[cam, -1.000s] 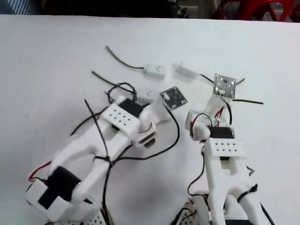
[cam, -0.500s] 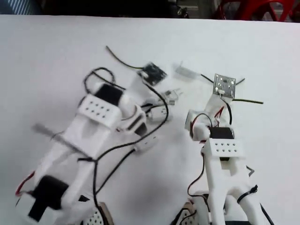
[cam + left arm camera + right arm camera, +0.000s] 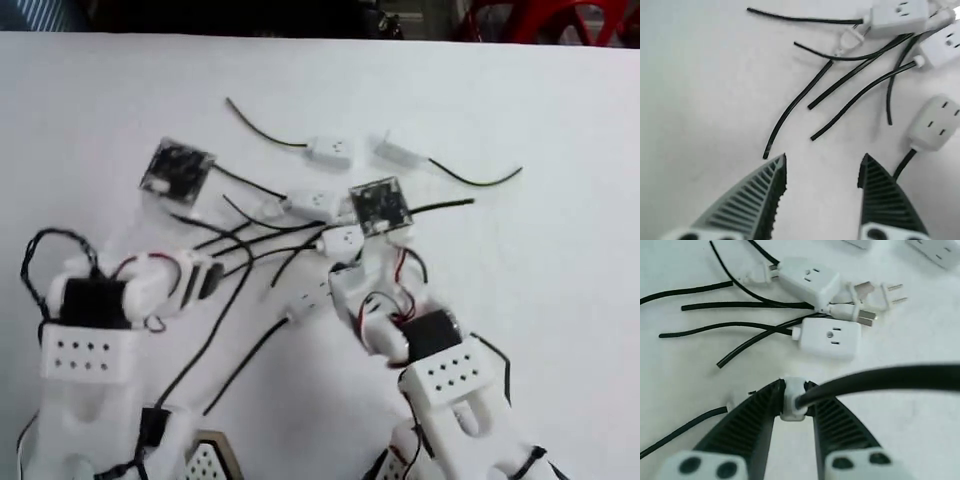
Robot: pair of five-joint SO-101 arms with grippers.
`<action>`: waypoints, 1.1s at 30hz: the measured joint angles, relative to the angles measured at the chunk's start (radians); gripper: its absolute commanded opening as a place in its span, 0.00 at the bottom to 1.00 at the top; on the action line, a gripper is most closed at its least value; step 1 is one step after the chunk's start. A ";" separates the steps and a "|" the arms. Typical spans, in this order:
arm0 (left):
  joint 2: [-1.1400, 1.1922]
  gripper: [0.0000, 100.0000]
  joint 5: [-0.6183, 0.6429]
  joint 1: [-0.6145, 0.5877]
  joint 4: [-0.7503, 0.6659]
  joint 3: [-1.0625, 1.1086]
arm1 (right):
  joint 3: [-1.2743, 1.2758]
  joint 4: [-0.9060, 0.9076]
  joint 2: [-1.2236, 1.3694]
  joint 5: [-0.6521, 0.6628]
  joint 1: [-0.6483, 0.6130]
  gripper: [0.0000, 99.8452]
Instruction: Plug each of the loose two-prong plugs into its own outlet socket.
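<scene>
White cord end (image 3: 791,407) sits pinched in the right gripper's (image 3: 794,390) fingers, the nearest socket (image 3: 830,337) lying crosswise just ahead, while the left gripper's (image 3: 823,159) fingers stand spread.

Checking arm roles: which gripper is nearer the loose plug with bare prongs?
Right. The right gripper, fingers shut on a white cable end, faces the plug just beyond one socket; the left gripper, fingers open, hangs farther off by the black cable tips.
</scene>
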 measured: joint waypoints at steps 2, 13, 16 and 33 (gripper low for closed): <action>-0.060 0.23 0.000 -0.052 -0.034 0.098 | 0.057 -0.080 0.002 0.005 -0.026 0.02; -0.333 0.23 -0.034 -0.178 -0.253 0.545 | 0.140 -0.199 0.002 0.218 -0.103 0.02; -0.377 0.23 -0.034 -0.178 -0.293 0.637 | 0.140 -0.199 0.002 0.275 -0.103 0.02; -0.420 0.23 -0.075 -0.181 -0.308 0.712 | 0.031 -0.207 0.270 0.339 -0.100 0.02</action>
